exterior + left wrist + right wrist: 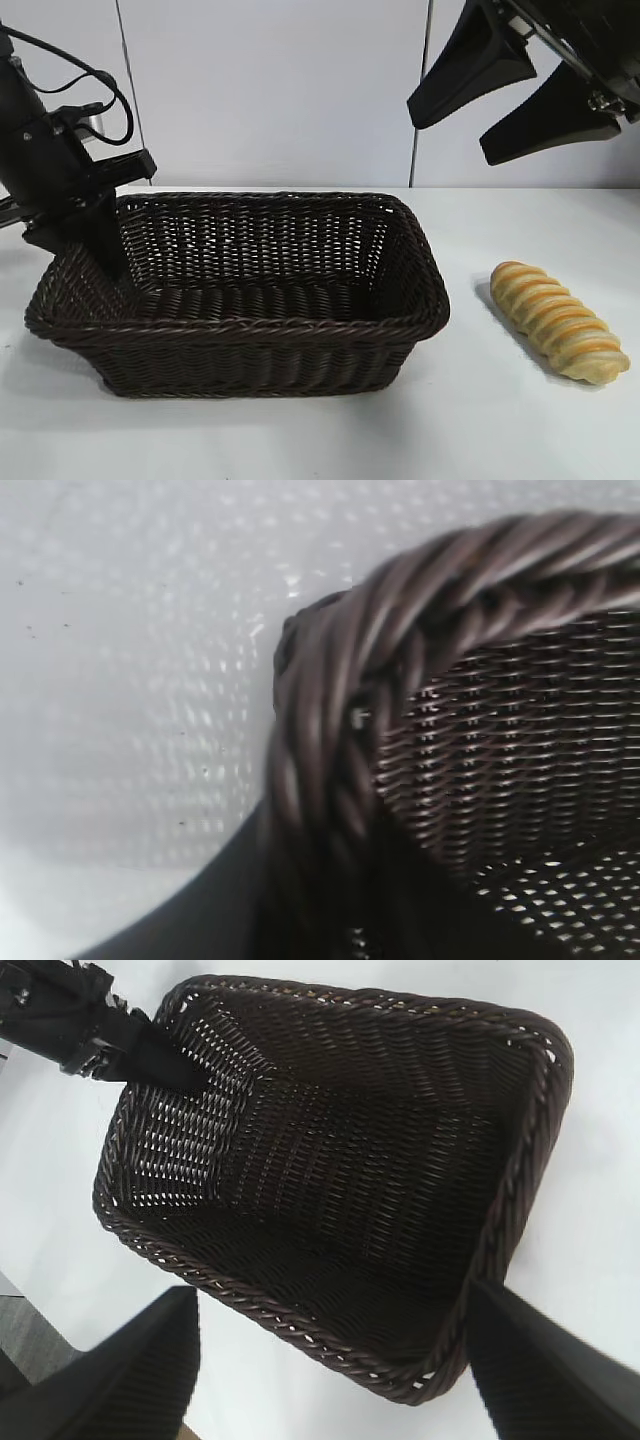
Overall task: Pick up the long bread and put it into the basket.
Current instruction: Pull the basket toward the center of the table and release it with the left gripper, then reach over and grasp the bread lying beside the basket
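Observation:
The long bread [557,322], golden-tan with spiral ridges, lies on the white table to the right of the basket [240,335], apart from it. The dark brown wicker basket is empty inside. My left gripper [100,250] is shut on the basket's left rim, one finger inside and one outside; the braided rim [330,740] fills the left wrist view. My right gripper [450,140] is open and empty, high above the table between basket and bread. In the right wrist view its gripper [330,1295] looks down on the basket [300,1332]; the bread is out of that view.
The white table [520,420] spreads around the basket and bread. A pale wall with vertical seams [270,90] stands behind. The left arm's gripper [150,1055] shows at the basket's far end in the right wrist view.

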Tool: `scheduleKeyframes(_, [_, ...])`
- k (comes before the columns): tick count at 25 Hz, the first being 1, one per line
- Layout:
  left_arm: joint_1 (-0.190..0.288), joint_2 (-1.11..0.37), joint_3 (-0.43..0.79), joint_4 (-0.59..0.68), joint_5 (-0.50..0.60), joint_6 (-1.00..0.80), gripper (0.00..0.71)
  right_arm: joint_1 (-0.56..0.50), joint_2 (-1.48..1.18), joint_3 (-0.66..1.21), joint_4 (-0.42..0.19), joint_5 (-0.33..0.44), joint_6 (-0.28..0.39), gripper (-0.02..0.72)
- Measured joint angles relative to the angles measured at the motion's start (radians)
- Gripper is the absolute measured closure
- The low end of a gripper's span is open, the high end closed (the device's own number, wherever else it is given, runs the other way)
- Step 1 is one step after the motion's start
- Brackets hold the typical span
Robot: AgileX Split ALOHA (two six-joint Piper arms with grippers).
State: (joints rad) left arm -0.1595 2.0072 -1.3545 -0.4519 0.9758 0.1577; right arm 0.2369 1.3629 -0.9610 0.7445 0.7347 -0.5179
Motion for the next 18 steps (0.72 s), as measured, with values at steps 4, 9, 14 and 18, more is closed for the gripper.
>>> scheduleKeyframes(4, [0.001,-0.008,-0.022,0.022,0.059,0.0,0.188,0.0,0.0,0.0,0.0,0.0,0.0,0.167])
scheduleKeyframes(9, [0.001,-0.084,-0.05,0.046,0.081,0.0,0.187,0.0,0.0,0.0,0.0,0.0,0.0,0.167])
scheduleKeyframes(14, [0.001,-0.18,-0.062,0.065,0.112,-0.009,0.186,0.0,0.0,0.0,0.0,0.0,0.0,0.167])
scheduleKeyframes(18, [0.001,-0.236,-0.062,0.048,0.13,-0.01,0.186,0.0,0.0,0.0,0.0,0.0,0.0,0.167])
